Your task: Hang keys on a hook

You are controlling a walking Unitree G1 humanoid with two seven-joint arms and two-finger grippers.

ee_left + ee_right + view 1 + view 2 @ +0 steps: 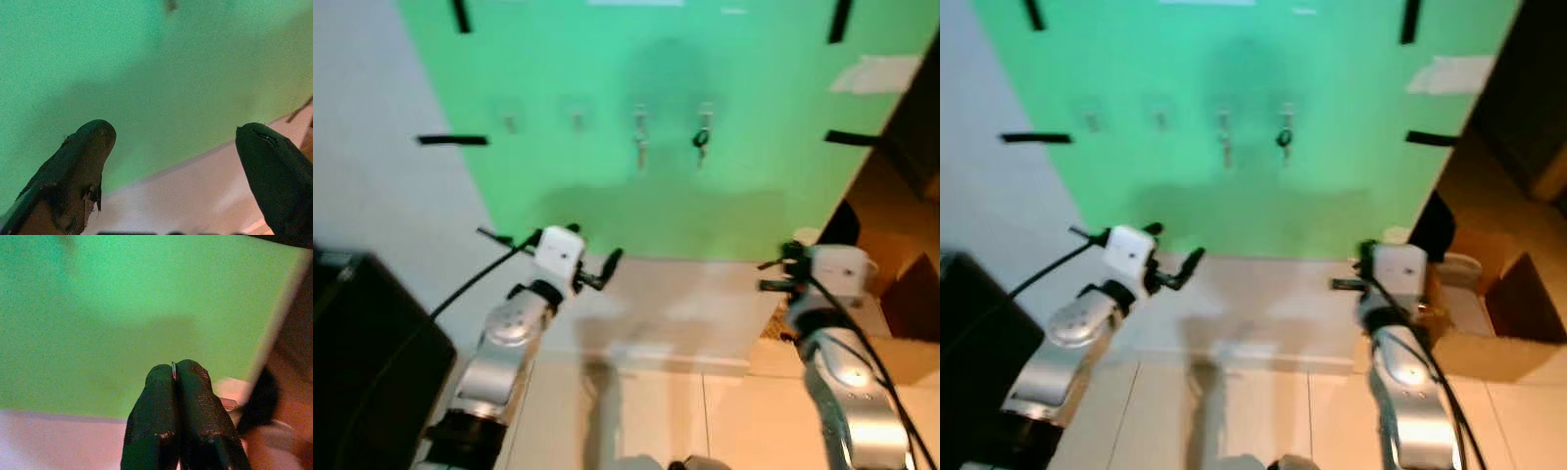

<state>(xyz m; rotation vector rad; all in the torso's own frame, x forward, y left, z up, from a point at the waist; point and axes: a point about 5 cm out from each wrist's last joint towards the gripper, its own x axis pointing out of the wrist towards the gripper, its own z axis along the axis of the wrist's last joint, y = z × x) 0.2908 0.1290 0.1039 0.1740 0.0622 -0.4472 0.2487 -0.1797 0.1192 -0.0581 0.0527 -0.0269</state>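
A green board (636, 59) on the wall carries a row of small hooks. A silver key (641, 147) hangs from the third hook, and a dark key (701, 142) hangs from the fourth hook. The two left hooks (509, 122) look bare. My left gripper (602, 269) is raised below the board and open, with nothing between its black fingers (83, 156). My right gripper (769, 274) is held up at the board's lower right. Its fingers (161, 396) are pressed together, and a thin bright sliver shows at their tips; I cannot tell what it is.
A black box (362, 343) stands close at the left. An open cardboard box (1498, 304) sits at the right, beside the board's edge. Black tape strips (450, 140) and a white paper (876, 73) are on the board. Pale tiled floor (656, 411) lies below.
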